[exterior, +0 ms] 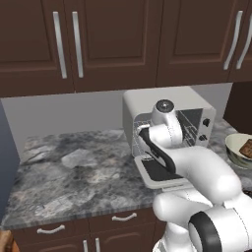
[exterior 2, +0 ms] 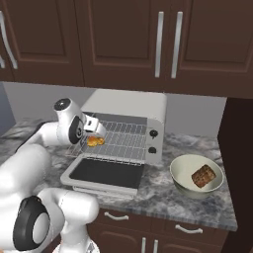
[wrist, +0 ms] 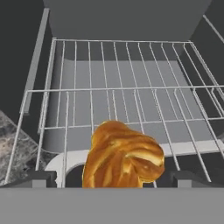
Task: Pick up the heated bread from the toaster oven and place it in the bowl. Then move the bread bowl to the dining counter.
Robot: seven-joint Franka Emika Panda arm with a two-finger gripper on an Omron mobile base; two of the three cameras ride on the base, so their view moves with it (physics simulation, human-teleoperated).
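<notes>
Cupboards (exterior 2: 123,39): dark brown doors with long silver handles, across the wall at 12 o'clock above everything.
Tabletop (exterior: 74,172): grey marbled stone carrying the oven and bowl; drawers with curved pulls below its front edge.
Oven (exterior 2: 133,106): white-grey box, door (exterior 2: 106,173) dropped flat toward 6 o'clock, wire rack (exterior 2: 123,141) showing inside, two black knobs at its 3 o'clock side.
Bowl (exterior 2: 184,170): pale greenish cream, on the tabletop at 3 o'clock from the oven, near it but apart; a dark brown chunk (exterior 2: 203,176) lies inside.
Pincer (exterior 2: 94,132): at the mouth of the oven, over the rack's front; its two tips sit wide apart, either side of the bread, and whether they touch it cannot be told.
Bread (wrist: 122,157): golden-orange twisted piece at the front edge of the rack, at 6 o'clock in the hand view, between the tips.
</notes>
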